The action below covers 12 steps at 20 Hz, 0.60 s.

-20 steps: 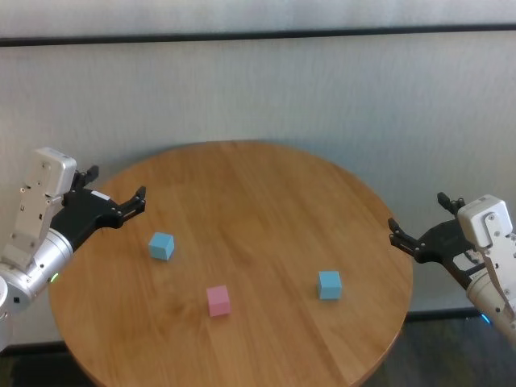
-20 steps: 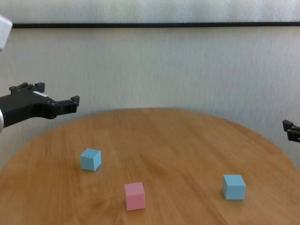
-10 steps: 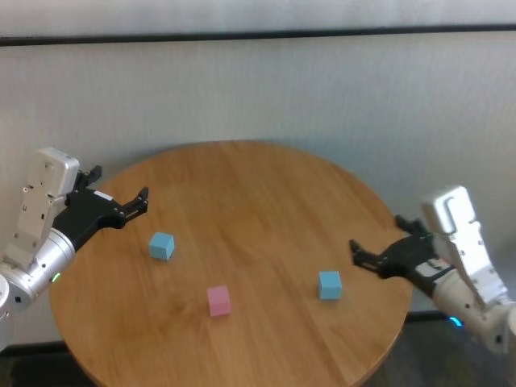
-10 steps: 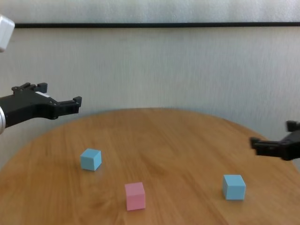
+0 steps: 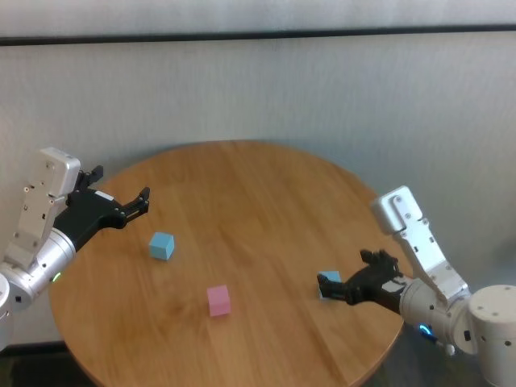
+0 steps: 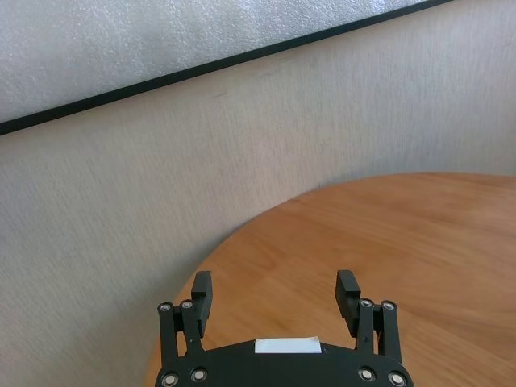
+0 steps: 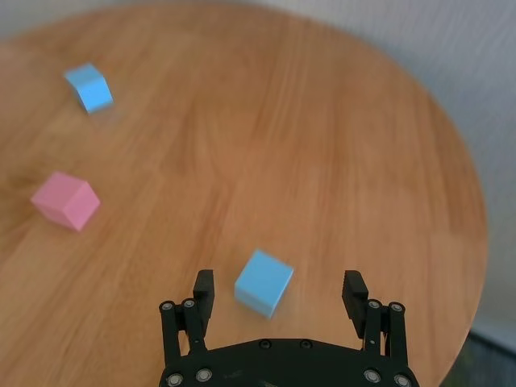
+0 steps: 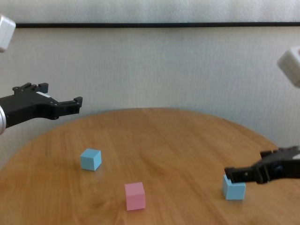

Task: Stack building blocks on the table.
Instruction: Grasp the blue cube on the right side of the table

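Three cubes lie apart on the round wooden table (image 5: 242, 185). The pink cube (image 5: 218, 300) is near the front middle. One light blue cube (image 5: 162, 245) lies at the left. The other light blue cube (image 5: 330, 278) lies at the right. My right gripper (image 5: 347, 268) is open and low over the table, with this right blue cube (image 7: 264, 282) still below its spread fingers and no grip on it. In the chest view the right gripper (image 8: 248, 165) covers part of this cube's top. My left gripper (image 5: 121, 184) is open and empty, held above the table's left edge.
A pale wall with a dark rail stands behind the table. The table's right edge (image 7: 476, 242) is close behind my right gripper. Bare wood (image 8: 164, 140) lies between the cubes. The left wrist view shows only the table's rim (image 6: 266, 234) and the wall.
My right arm has swung in from beyond the table's right edge and come down to just above the right blue cube. The left arm has hardly moved. The cubes have not moved.
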Motion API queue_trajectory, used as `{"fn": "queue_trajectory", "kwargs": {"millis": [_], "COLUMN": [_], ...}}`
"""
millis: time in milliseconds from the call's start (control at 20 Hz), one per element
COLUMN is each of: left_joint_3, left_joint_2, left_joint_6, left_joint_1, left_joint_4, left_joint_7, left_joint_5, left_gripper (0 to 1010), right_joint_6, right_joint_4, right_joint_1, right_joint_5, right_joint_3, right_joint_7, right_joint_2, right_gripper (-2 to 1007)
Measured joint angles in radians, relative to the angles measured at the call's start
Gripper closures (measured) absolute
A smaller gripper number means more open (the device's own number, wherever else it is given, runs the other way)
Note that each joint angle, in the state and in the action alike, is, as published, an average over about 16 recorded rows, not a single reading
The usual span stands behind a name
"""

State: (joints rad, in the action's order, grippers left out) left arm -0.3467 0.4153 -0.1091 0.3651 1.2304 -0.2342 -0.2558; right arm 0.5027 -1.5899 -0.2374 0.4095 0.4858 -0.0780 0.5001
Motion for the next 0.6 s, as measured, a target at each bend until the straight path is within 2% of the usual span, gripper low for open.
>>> {"fn": "queue_trajectory", "kwargs": {"millis": [150,250,450,600], "left_joint_3": [-0.001,-0.001,-0.001,-0.002], "left_joint_2": [0.0,0.0,0.001,0.001], "left_joint_6": [0.0,-0.001,-0.001,-0.001], "left_joint_1": [0.0,0.001,0.001,0.001], "left_joint_4": [-0.001,-0.001,-0.001,-0.002], "left_joint_7": [-0.001,-0.001,-0.002,-0.002], "left_joint_5": [0.0,0.0,-0.001,-0.001], "left_gripper": [8,8,8,8], "right_joint_6": [0.077,0.116,0.176,0.209], "right_joint_4": [-0.001,0.003,0.016,0.026], "right_joint_1": [-0.008,-0.012,-0.016,-0.019], "right_joint_5": [0.003,0.005,0.014,0.021], "right_joint_3": [0.0,-0.005,-0.026,-0.044], "right_joint_7": [0.016,0.03,0.06,0.08], "right_joint_2": [-0.025,-0.043,-0.085,-0.115], "right_gripper": [0,0,0,0]}}
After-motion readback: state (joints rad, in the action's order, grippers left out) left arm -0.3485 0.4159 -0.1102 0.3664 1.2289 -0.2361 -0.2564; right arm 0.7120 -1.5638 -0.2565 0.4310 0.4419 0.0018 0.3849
